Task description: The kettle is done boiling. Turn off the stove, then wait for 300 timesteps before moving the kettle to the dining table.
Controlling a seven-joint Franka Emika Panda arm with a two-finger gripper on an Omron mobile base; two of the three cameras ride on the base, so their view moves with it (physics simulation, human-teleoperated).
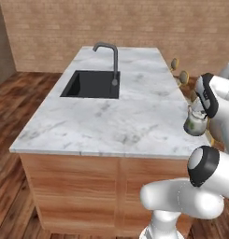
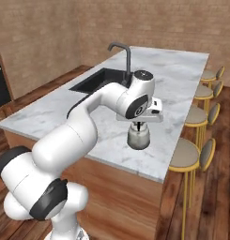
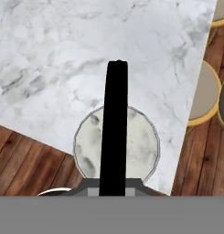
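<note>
From left to right in the left base view: wood floor [image 1: 13, 93], then one bench [image 1: 116, 126] with a white-grey marble top and wood-panelled sides. One black sink [image 1: 92, 85] is set into its far left part, and one dark faucet [image 1: 112, 58] rises at the sink's right rim. Past the bench's right edge, two stool backs show. At the far right, one kettle [image 1: 196, 123] hangs from the end effector [image 1: 198, 111], level with the bench's near right corner.

In the right base view the arm crosses from lower left; the end effector [image 2: 138, 124] is closed on the kettle's thin black handle, and the kettle [image 2: 138, 138] hangs above the marble near the bench's near edge; whether it touches the top I cannot tell. To the right stand four stools [image 2: 187, 154] in one row along the bench, with tan seats and yellow legs.

In the hand view the handle [image 3: 114, 128] runs as one black bar over the round grey-green kettle [image 3: 141, 146], which lies over the marble corner, floor at left, stool seats at right.
</note>
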